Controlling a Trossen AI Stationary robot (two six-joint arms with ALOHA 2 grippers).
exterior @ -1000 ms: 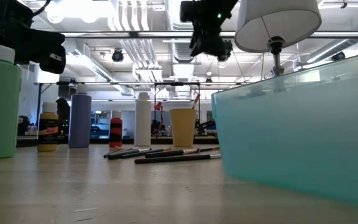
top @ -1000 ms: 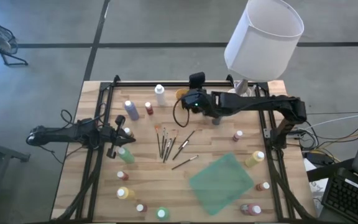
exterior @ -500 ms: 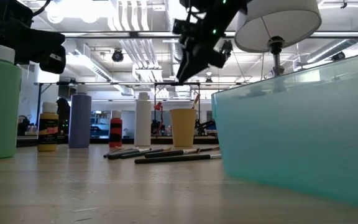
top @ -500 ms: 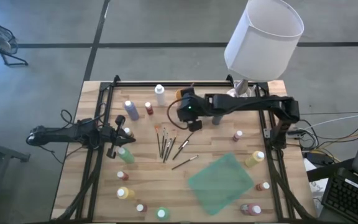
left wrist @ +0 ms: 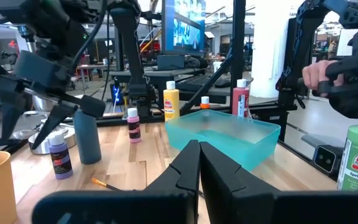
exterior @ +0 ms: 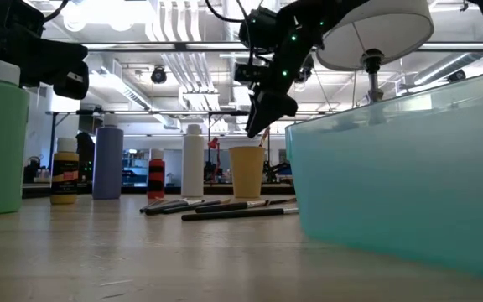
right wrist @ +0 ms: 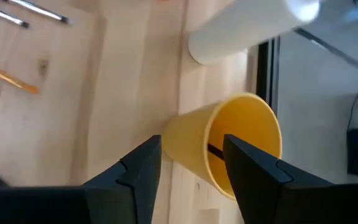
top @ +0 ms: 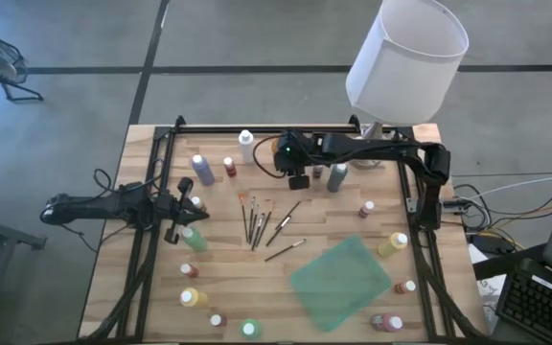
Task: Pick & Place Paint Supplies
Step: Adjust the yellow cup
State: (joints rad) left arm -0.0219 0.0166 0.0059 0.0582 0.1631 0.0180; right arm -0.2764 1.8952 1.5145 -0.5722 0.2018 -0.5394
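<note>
The right gripper (right wrist: 188,163) hangs over the yellow cup (right wrist: 229,146), fingers partly apart and empty, the rim between them and a brush handle inside, seemingly lining up a grasp, while the left gripper (left wrist: 197,163) waits closed, holding nothing.

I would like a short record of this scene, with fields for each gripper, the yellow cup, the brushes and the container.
right gripper: the right gripper hangs open above the yellow cup, at the table's far edge
left gripper: the left gripper is shut, waiting at the left side near a green bottle
yellow cup: upright, with a dark thin thing inside it
brushes: several brushes lie loose on the wood at mid-table
container: a teal bin sits at the near right
lamp: a white-shaded lamp stands at the far right corner
</note>
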